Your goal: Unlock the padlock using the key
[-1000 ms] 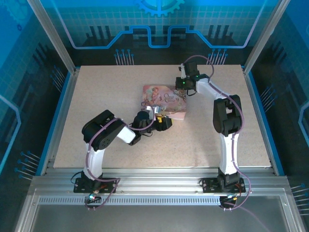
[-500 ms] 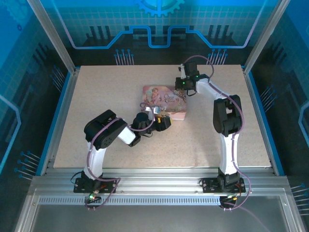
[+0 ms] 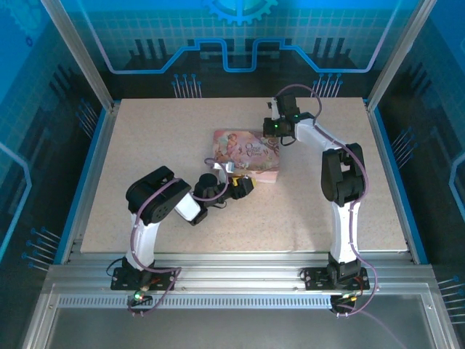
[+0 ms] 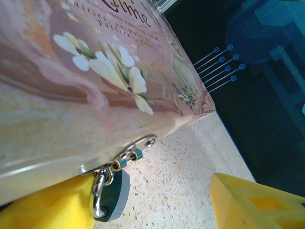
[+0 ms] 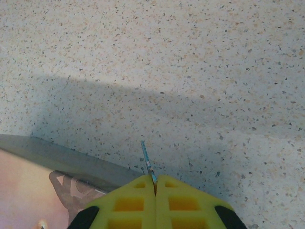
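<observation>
Left gripper [image 3: 245,185] first: its jaws are spread wide and hold nothing. It sits low at the near edge of the pink tin [image 3: 247,149], roughly mid-table. In the left wrist view we can see one yellow finger [image 4: 43,210] tucked right up against the tin's side, and the other well off to the side over bare tabletop.

The right gripper [image 5: 156,180] is the opposite. Its two yellow fingers are pressed together and pinching the key, and it hovers by the tin's far right corner.

Now the stuff, biggest down. The speckled beige table [image 3: 160,160] takes up the middle of the top view. The tin lies flat on it, lid art facing up, with flowers and cursive lettering across it.

On the tin's near side there's a small shiny hasp [image 4: 138,145]. The padlock [image 4: 116,191] hangs from it, a dark greenish body with a silver shackle looped through. It's just beside that tucked-in finger. We can't tell if the two actually touch, or if the body rests on the table.

Smallest of all is the key [image 5: 147,161], a thin sliver poking out past the right fingertips above the table, near the tin's corner.
</observation>
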You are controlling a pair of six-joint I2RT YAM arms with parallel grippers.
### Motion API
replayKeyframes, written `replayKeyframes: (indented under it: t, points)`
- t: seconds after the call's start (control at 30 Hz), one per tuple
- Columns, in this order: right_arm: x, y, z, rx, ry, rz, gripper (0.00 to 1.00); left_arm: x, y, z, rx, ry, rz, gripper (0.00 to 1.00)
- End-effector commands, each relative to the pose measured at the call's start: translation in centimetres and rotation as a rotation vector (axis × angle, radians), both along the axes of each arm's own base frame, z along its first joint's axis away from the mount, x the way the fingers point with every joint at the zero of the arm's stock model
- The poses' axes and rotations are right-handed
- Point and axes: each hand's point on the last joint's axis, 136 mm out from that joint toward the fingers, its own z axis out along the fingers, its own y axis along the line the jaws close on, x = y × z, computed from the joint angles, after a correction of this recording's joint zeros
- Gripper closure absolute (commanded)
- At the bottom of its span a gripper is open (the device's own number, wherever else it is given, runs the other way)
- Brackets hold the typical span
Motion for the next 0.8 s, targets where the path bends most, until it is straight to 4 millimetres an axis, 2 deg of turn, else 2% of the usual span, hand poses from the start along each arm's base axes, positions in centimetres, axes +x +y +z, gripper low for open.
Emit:
replayKeyframes:
  t: [0.0, 0.1, 0.23, 0.4, 0.57, 0.77]
  points:
    - [-4.2, 1.1, -4.1, -0.017, 0.188, 0.039, 1.0, 0.5, -0.1, 1.5, -0.032, -0.051, 0.003, 0.34]
    - [-4.2, 1.2, -4.1, -0.016, 0.187, 0.041, 1.0, 0.5, -0.9, 1.4, -0.025, -0.044, -0.016, 0.3]
    - [-4.3, 1.5, -4.1, -0.014, 0.189, 0.044, 1.0, 0.5, -1.9, 0.9, -0.024, -0.034, -0.032, 0.3]
    - [-4.4, 1.2, -4.2, -0.027, 0.186, 0.046, 1.0, 0.7, -2.2, 0.8, -0.031, -0.026, -0.029, 0.28]
    - [-4.4, 1.0, -4.2, -0.024, 0.184, 0.041, 1.0, 0.5, -1.9, 0.5, -0.033, -0.018, -0.024, 0.41]
    - [-4.5, 1.2, -4.2, -0.018, 0.185, 0.042, 1.0, 0.6, -1.4, -0.3, -0.017, 0.012, -0.005, 0.51]
